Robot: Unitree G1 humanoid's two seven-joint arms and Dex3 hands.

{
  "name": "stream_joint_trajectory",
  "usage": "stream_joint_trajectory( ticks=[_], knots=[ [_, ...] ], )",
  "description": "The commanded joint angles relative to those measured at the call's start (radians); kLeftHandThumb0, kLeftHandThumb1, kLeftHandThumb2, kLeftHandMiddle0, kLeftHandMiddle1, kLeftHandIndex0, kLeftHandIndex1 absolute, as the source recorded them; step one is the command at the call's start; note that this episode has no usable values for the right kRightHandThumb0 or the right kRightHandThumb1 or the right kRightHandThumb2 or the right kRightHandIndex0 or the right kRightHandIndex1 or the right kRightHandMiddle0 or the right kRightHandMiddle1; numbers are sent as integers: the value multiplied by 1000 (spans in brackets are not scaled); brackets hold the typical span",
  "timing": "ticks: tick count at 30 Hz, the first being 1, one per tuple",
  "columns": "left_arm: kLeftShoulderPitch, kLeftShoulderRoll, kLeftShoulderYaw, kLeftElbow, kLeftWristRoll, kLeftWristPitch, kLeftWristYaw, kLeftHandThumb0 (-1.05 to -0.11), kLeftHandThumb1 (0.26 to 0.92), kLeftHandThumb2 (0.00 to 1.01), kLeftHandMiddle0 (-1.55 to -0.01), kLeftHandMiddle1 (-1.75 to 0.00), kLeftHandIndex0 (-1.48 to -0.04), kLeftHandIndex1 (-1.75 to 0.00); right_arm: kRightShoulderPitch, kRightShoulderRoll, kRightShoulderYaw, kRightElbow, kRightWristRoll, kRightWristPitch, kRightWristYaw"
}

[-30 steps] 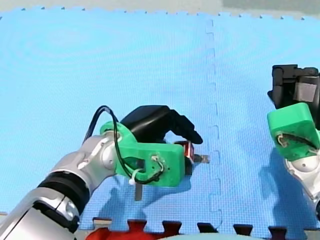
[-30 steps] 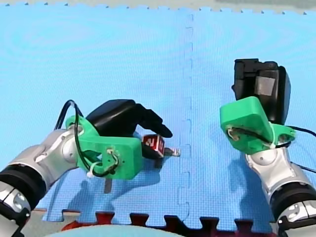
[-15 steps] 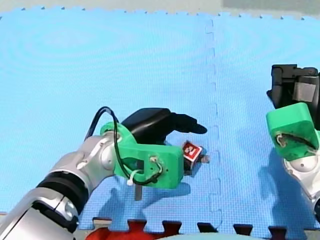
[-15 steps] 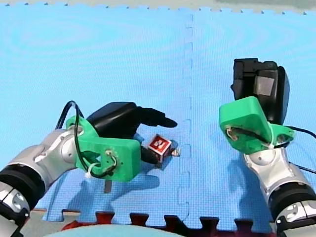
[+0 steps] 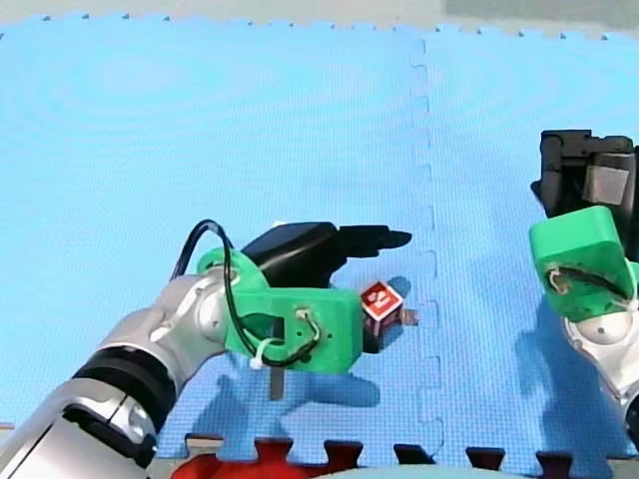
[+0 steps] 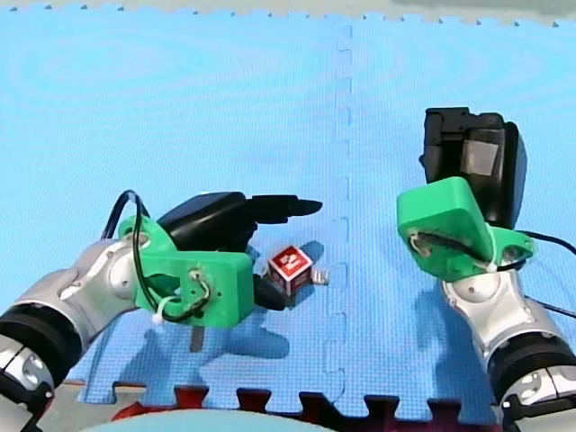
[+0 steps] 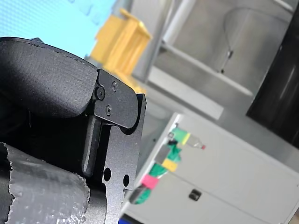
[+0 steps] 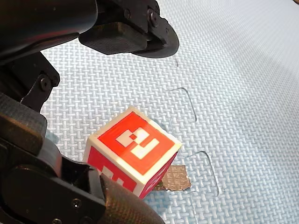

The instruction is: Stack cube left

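1. Blue foam mat [image 5: 300, 120], pieced from interlocking tiles, covers the work surface; the left hand [image 5: 300, 249] hangs low over its near-left part.
2. That hand's fingers stand apart. In the second wrist view the upper finger [image 8: 126, 35] reaches out above the mat, clear of the cube, while the lower finger [image 8: 121, 205] touches the cube's near bottom edge.
3. Just right of the left hand, the red-and-white cube [image 6: 291, 267] is tilted on the mat, propped against that lower finger, patterned face upward; nothing clamps it.
4. Close beside the cube's right side lies a small grey patch [image 8: 175, 177], next to the tile seam [image 5: 427, 200].
5. Behind the left hand sits its green wrist mount [image 5: 300, 329], with a black cable [image 5: 205, 239] looping over it.
6. Beyond the seam, on the right, is the right hand [image 6: 472, 162], well apart from the cube.
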Motion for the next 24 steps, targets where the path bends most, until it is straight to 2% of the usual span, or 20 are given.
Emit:
stream_joint_trajectory(
  ticks=[1, 9, 14, 20, 23, 24],
  knots=[
    [-1, 3, 3, 5, -3, -4, 5, -1017, 768, 0, -847, -1746, -319, -6, -4, -1, 1, 3, 1, 4, -4],
    [-3, 2, 2, 11, 0, -9, 22, -1016, 763, 0, -869, -1746, -319, -5, -7, 0, 2, 6, 1, 9, -7],
    [-3, 12, 11, 6, -11, -17, 7, -1011, 760, 0, -874, -1746, -325, -7, -7, -2, 2, 7, 2, 7, -6],
    [-8, 44, 22, -34, -16, 24, -25, -1008, 764, 4, -872, -1746, -336, -10, 1, -6, -1, 7, 3, 4, -11],
    [5, 89, 33, -121, -18, 25, -31, -1030, 787, 13, -873, -1746, -349, -15, 7, -8, -4, 9, 7, 5, -8],
    [24, 113, 42, -185, -24, 29, -44, -1035, 791, 14, -873, -1746, -354, -17, 9, -8, -5, 9, 9, 8, -6]
  ],
)
